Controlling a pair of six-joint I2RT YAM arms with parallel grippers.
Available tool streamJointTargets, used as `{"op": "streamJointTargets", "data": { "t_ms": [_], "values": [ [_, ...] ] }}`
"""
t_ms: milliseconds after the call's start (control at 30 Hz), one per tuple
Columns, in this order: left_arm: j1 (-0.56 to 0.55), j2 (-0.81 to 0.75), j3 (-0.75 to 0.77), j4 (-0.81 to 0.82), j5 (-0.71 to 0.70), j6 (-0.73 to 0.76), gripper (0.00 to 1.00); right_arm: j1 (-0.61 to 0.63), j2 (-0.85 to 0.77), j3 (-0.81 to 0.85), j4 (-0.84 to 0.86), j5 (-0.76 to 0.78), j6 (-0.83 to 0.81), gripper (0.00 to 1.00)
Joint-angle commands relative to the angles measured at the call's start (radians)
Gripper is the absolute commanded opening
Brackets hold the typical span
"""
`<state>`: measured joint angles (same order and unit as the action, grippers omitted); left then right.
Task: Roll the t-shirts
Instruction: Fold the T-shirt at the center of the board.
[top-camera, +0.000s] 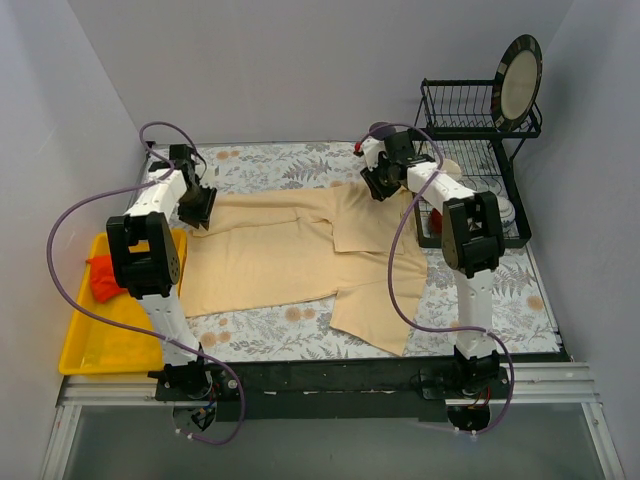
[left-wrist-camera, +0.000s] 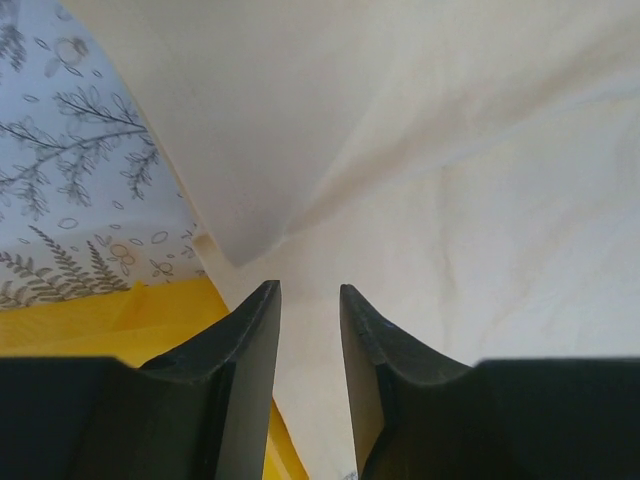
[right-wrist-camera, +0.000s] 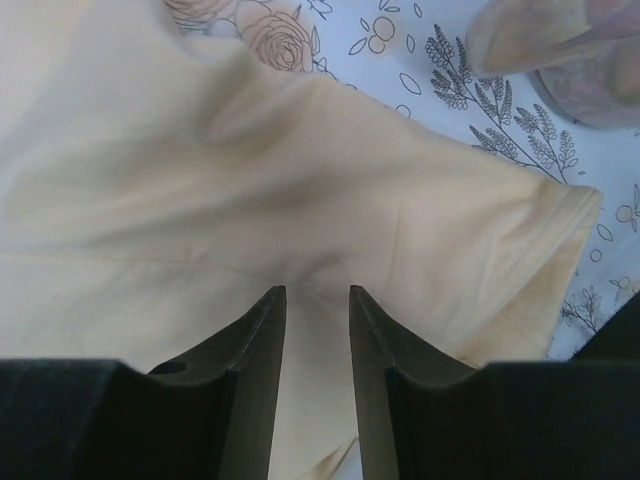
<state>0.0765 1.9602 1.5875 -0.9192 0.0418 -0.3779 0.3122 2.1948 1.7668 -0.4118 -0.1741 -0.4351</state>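
A pale beige t-shirt (top-camera: 290, 255) lies spread flat on the floral tablecloth, one sleeve folded over near the middle right. My left gripper (top-camera: 197, 212) is at the shirt's far left corner. In the left wrist view the left gripper (left-wrist-camera: 310, 290) has its jaws a little apart over the cloth (left-wrist-camera: 450, 180), beside a folded edge. My right gripper (top-camera: 383, 185) is at the shirt's far right. In the right wrist view the right gripper (right-wrist-camera: 317, 292) has its jaws a little apart, tips down on puckered cloth (right-wrist-camera: 200, 180) near a sleeve (right-wrist-camera: 520, 250).
A yellow tray (top-camera: 80, 340) holding a red cloth (top-camera: 103, 278) sits at the left edge and also shows in the left wrist view (left-wrist-camera: 100, 330). A black dish rack (top-camera: 470, 110) with a plate (top-camera: 520, 80) stands at the back right, close to my right arm.
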Motion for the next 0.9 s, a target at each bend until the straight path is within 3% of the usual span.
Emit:
{"op": "streamJointTargets", "data": {
  "t_ms": [0,467,667,867],
  "values": [
    [0.002,-0.075,-0.104,-0.007,-0.02,0.023,0.28,0.005,0.058,0.075,0.07,0.157,-0.054,0.38],
    [0.014,-0.081,-0.218,0.023,-0.141,0.031,0.27,-0.039,0.161,0.154,0.005,0.28,-0.071,0.34],
    [0.026,-0.066,-0.172,-0.007,-0.177,0.024,0.27,-0.038,0.157,0.123,0.021,0.344,-0.068,0.34],
    [0.042,-0.06,-0.074,-0.041,-0.158,-0.01,0.26,-0.038,0.155,0.122,0.044,0.416,-0.024,0.24]
  ]
}}
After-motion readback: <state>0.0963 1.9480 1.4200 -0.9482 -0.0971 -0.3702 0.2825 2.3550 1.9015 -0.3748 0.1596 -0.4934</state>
